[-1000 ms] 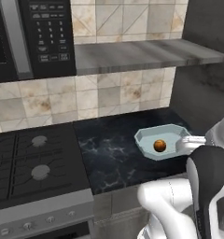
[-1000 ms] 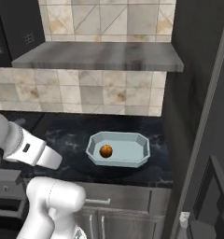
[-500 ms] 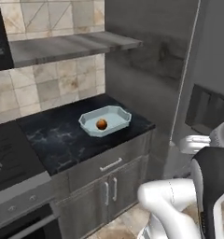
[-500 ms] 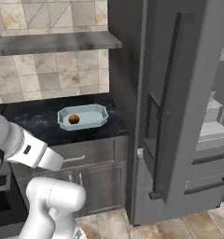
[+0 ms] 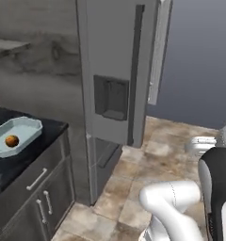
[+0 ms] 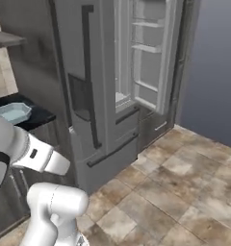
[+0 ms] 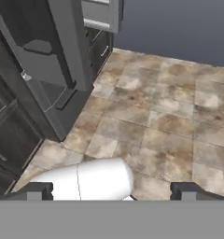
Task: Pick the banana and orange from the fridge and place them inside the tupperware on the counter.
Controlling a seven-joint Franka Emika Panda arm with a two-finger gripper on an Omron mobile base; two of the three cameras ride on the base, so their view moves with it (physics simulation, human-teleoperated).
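Tool (image 7: 112, 190) fingers spread apart over floor tiles; left base view catches the orange (image 5: 11, 140) in the tupperware (image 5: 25, 129).

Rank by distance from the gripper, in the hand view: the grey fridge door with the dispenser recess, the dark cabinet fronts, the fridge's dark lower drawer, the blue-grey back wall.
1. The grey fridge door, left of the open gripper, and the dark cabinet fronts, far left: too close to call.
2. The lower drawer, beyond that door.
3. The back wall, farthest, across the floor.
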